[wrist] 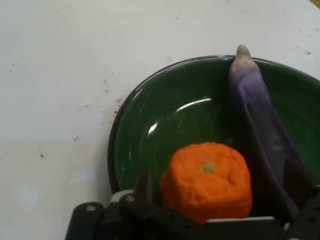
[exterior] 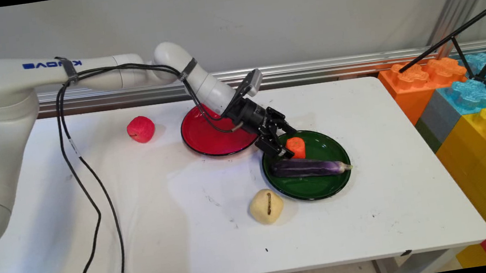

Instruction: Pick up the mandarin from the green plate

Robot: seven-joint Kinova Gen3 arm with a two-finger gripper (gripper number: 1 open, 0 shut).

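1. Orange toy fruit sits between the black fingers of the pincer, which is spread wide round it; whether the fingers press its sides cannot be told.
2. It rests in the green plate, just beside a purple eggplant lying across that plate.
3. On the white tabletop a red plate lies behind the pincer, a yellowish fruit just beside the green plate's near rim, and a red apple well apart.

We are seeing two plates, one red and one green, plus one eggplant, one orange piece, one red fruit and one yellow fruit.
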